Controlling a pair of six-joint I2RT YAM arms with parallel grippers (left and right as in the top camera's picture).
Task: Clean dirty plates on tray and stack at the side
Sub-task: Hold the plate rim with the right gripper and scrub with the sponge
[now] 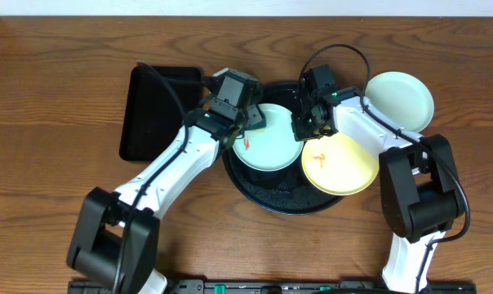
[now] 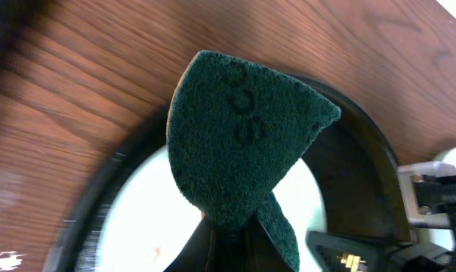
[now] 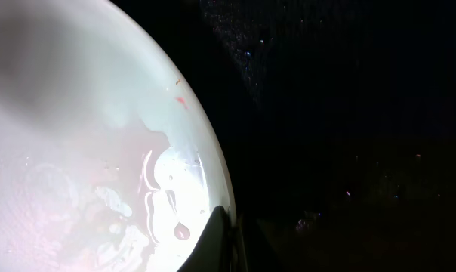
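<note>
While on tray (image 1: 267, 194) — smeared mint plate (image 1: 271, 140).

Mint plate (image 1: 269, 140), yellow plate (image 1: 340, 165) on tray (image 1: 271, 190)

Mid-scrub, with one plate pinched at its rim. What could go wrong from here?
1. The right pincer seems to pinch only the wet rim of the pale mint-green round plate. Pressure from the dark green scouring pad in the left pincer might slip it loose.
2. The pale yellow round plate overhangs the rim of the large round black tray, close beside the right arm, which might knock it.
</note>
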